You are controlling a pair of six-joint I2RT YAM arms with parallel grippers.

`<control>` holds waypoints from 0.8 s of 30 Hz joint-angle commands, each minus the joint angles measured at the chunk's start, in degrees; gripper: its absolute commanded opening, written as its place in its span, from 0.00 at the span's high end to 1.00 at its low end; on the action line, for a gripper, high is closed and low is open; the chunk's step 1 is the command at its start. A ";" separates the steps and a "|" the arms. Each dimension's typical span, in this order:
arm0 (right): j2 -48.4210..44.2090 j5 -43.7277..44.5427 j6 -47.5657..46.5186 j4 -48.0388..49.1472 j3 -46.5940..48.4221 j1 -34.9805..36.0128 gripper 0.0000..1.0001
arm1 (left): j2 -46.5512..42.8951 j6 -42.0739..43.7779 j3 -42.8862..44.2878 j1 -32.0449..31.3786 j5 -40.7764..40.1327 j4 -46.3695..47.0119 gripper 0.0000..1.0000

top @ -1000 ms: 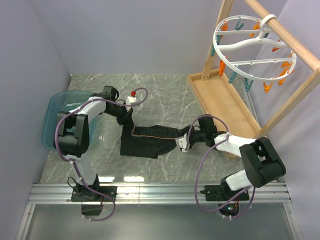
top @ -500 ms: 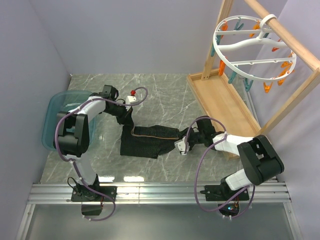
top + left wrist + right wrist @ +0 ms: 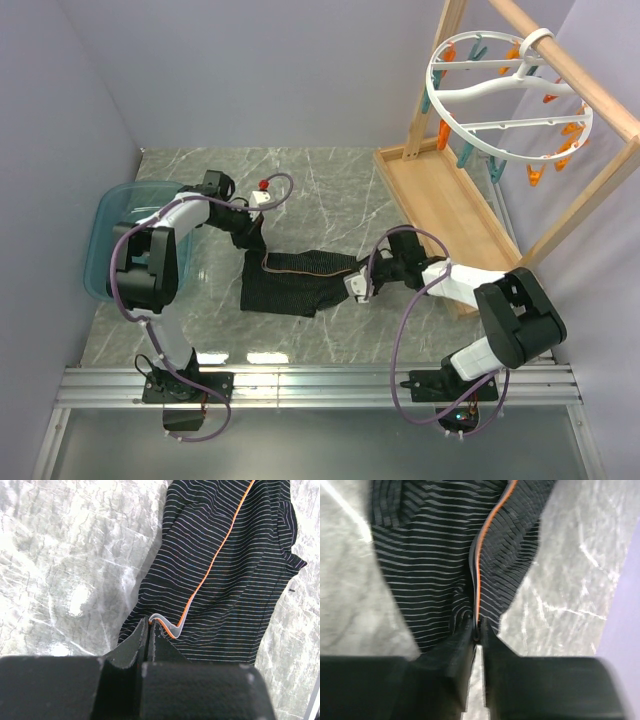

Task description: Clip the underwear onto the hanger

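Grey-veined marble tabletop (image 3: 330, 180), glossy, between plain lilac walls. Flat on its middle, the underwear (image 3: 290, 282): soft black knit with fine pale stripes and a thin orange line along the waistband, stretched between the left gripper (image 3: 252, 240), pinched tight on one waistband end, and the right gripper (image 3: 372, 268), fingers closed on the other (fabric puckered at both). Farther right, high on a wooden rack (image 3: 450, 205), the hanger (image 3: 500, 85): round white plastic ring, curved crossbars, orange and teal clothespins (image 3: 536, 177) dangling.
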 commanded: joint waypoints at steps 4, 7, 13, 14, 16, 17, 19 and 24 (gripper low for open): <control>-0.18 -2.74 3.06 -3.09 4.78 0.85 1.00 | 0.15 -0.36 2.15 1.37 3.00 -0.05 1.00; -1.93 -2.65 4.91 -5.88 6.01 0.67 1.00 | -0.11 -1.41 3.73 2.42 3.88 -0.40 1.00; -6.85 -0.19 16.85 -8.61 9.87 -0.64 1.00 | -2.74 -2.99 8.65 4.71 5.20 -1.72 1.00; -7.38 0.16 18.26 -9.32 11.44 -1.34 1.00 | -3.45 -3.52 9.18 5.06 5.46 -1.29 1.00; -9.39 0.52 21.78 -12.03 13.12 -2.23 1.00 | -6.08 -4.49 10.41 5.94 6.16 -1.02 1.00; -10.19 0.95 23.09 -12.92 13.91 -2.58 1.00 | -7.05 -4.92 10.68 6.12 6.34 -1.02 1.00; -13.17 1.74 26.26 -15.81 15.85 -3.20 1.00 | -10.90 -5.98 10.16 6.29 6.78 -0.32 1.00; -21.70 3.50 29.25 -23.46 16.74 -3.20 1.00 | -24.42 -8.62 3.49 6.38 8.63 1.70 1.00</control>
